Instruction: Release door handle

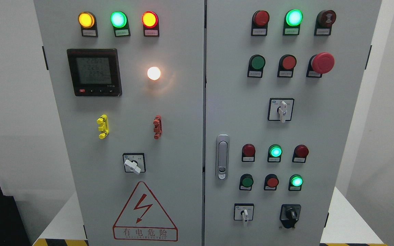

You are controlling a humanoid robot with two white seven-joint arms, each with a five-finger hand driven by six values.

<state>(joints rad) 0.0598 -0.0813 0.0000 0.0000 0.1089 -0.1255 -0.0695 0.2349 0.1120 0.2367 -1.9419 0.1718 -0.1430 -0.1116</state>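
A grey two-door electrical cabinet fills the head view. Its silver door handle (222,156) sits flat on the left edge of the right door (327,136), just right of the centre seam. Nothing touches the handle. Both doors look closed, with the seam running straight from top to bottom. Neither of my hands nor arms shows anywhere in the picture.
The left door (176,136) carries three lit lamps, a digital meter (94,72), a white lamp, yellow and red clips, a rotary switch and a red warning triangle (145,212). The right door holds pushbuttons, green lamps, a red emergency button (323,63) and selector switches. White walls flank the cabinet.
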